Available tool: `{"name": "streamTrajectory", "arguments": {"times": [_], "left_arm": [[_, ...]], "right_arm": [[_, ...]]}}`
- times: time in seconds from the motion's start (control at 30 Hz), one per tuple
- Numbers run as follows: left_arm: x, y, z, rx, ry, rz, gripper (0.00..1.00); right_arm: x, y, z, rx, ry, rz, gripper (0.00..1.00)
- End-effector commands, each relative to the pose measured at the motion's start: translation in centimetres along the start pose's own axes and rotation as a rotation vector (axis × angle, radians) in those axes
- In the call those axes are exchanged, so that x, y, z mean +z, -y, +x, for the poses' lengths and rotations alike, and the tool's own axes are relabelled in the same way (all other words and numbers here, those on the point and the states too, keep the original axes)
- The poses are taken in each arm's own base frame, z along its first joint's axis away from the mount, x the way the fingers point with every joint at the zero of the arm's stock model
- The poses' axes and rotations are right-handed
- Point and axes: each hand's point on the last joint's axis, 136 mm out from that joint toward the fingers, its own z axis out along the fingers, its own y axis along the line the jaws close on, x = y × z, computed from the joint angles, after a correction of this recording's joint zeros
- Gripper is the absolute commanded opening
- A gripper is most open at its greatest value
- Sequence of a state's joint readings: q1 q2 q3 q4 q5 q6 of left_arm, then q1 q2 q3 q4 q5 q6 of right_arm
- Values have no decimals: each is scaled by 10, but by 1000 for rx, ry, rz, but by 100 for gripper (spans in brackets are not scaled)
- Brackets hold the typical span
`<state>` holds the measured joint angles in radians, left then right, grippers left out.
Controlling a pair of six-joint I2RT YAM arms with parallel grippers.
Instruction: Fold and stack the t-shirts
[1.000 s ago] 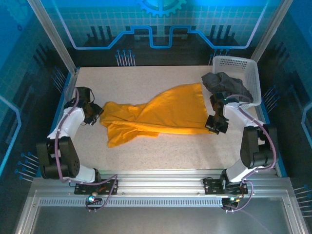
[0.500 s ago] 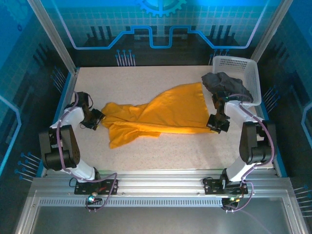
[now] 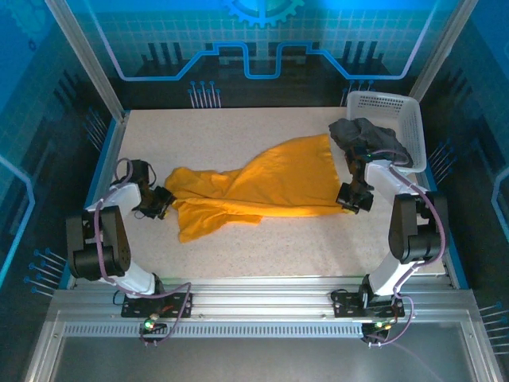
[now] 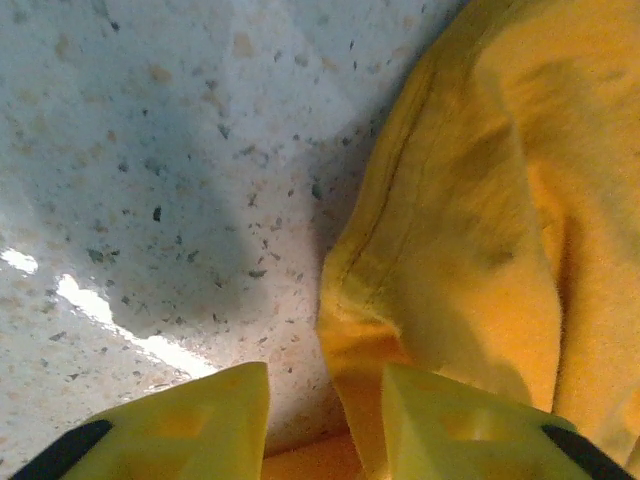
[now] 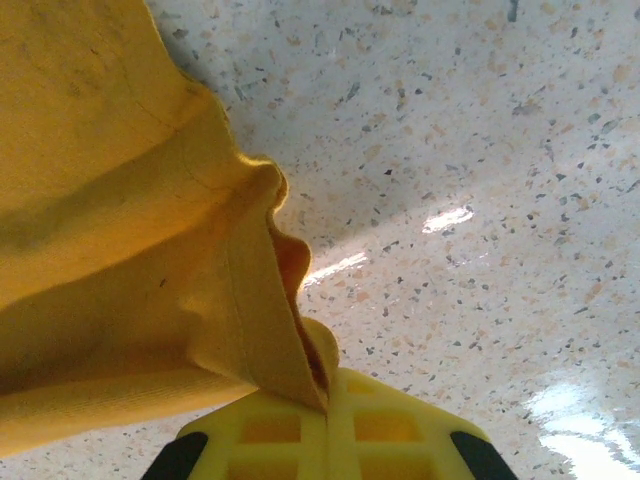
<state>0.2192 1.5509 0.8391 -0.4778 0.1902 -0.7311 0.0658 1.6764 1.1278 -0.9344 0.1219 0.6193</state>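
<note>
Here the right gripper is clamped on a hem corner of the orange-yellow t-shirt. The shirt stretches away from it across the speckled table to the left gripper. That gripper's fingers stand apart, with the shirt's folded edge lying between them against one finger. Just beyond the right gripper, the charcoal grey t-shirt spills over the rim of the white lattice basket.

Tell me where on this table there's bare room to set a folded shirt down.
Two bare patches: the near strip of table between the orange shirt and the front rail, and the far left stretch between that shirt and the back wall. Crowded: the far right corner, where the white basket and grey shirt sit.
</note>
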Motion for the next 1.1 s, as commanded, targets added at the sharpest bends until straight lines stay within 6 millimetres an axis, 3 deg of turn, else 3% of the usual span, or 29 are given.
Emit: {"name": "streamTrajectory", "arguments": {"times": [0.0,0.37,0.57,0.73,0.83,1.07], "left_arm": [[3,14,1,39,-11,40,40],[26,28,1,90,-52,-3,37],[28,28,-8,125,-20,-56,20],[4,34,-15,156,60,-35,11],[-17,37,-21,168,125,-29,0],[-63,62,-31,148,240,61,0]], "right_arm": [[-2,-4,3,-17,-23,-2,0],[-3,-6,4,-17,-20,-9,0],[-5,-6,6,-18,-17,-8,0],[-8,-7,4,-13,-6,-10,0],[-11,-8,2,-13,5,-17,0],[-40,-20,-11,-19,78,-78,0]]}}
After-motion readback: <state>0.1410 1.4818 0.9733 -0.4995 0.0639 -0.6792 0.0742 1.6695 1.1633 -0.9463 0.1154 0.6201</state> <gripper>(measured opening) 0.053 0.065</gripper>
